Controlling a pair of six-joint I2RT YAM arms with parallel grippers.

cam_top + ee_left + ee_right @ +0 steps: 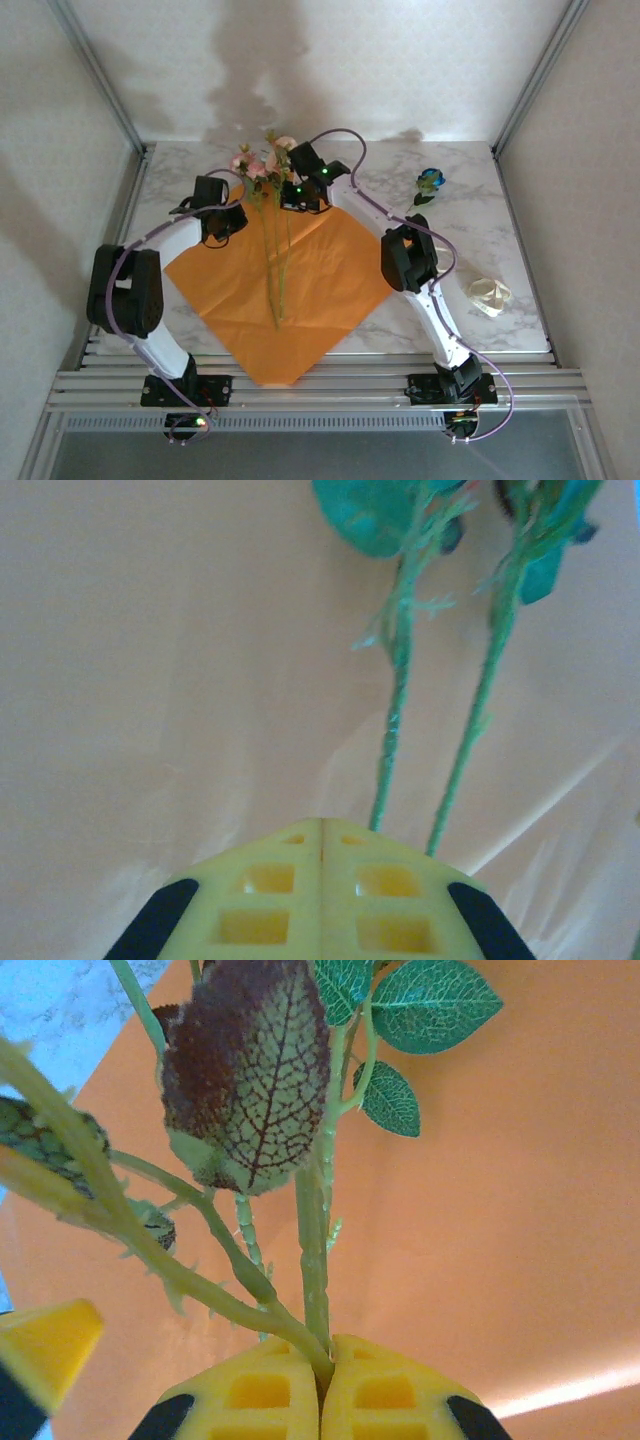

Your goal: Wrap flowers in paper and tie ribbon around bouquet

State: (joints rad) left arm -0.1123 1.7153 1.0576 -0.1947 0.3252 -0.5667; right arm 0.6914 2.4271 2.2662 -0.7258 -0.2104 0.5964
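Flowers [258,166] are held up over the paper [330,285], blooms past its far corner, stems running toward the near edge. Right gripper [322,1358] is closed, pinching a stem below the leaves. Left gripper [321,825] is closed with nothing visible between its fingers, over the paper just left of two stems. Ribbon [489,295] is bunched on the table [470,230], well right of the paper.

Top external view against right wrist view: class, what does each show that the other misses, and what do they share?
Top external adds: the cream ribbon, a blue flower lying apart from the bunch, and the pink blooms. Right wrist adds: veins on a reddish leaf, and a stem pinched in the shut right gripper. Shared: the orange paper, the green stems, the marble table.
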